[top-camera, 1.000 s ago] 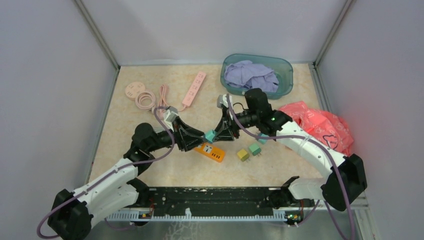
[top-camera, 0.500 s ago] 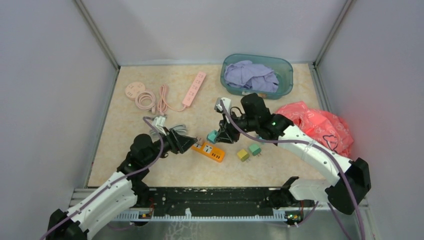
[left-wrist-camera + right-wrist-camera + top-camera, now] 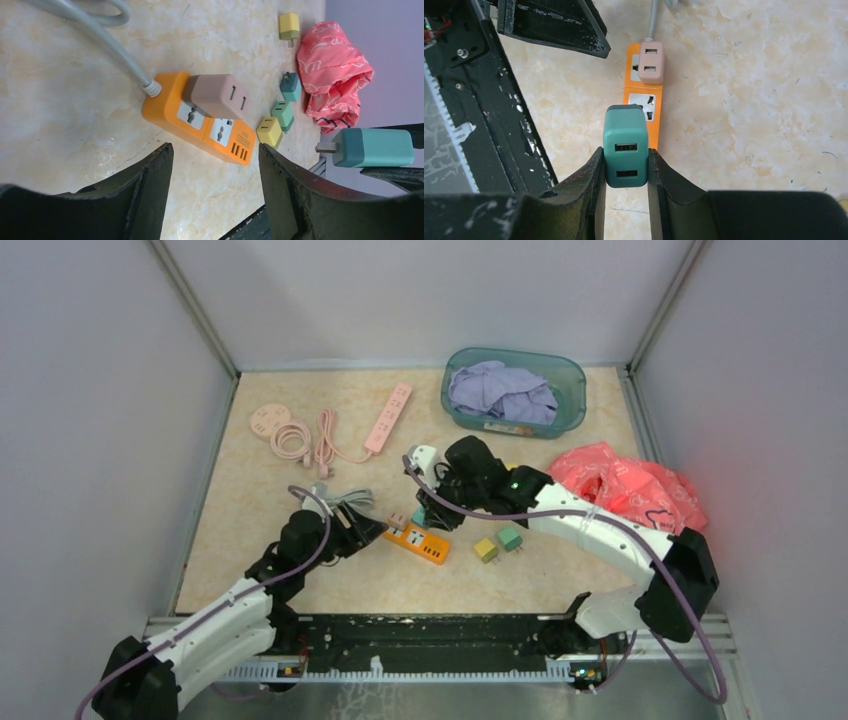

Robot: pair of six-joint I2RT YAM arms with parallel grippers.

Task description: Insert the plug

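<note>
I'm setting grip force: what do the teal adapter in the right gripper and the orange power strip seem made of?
The teal cube-shaped adapter looks like hard moulded plastic, matte: crisp edges, little glare. The orange rectangular power strip seems rigid plastic, smooth satin, judging by its even colour and rounded corners.

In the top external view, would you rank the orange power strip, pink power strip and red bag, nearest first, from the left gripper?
1. orange power strip, just right of the left gripper.
2. pink power strip, beyond it.
3. red bag, far right.
</note>
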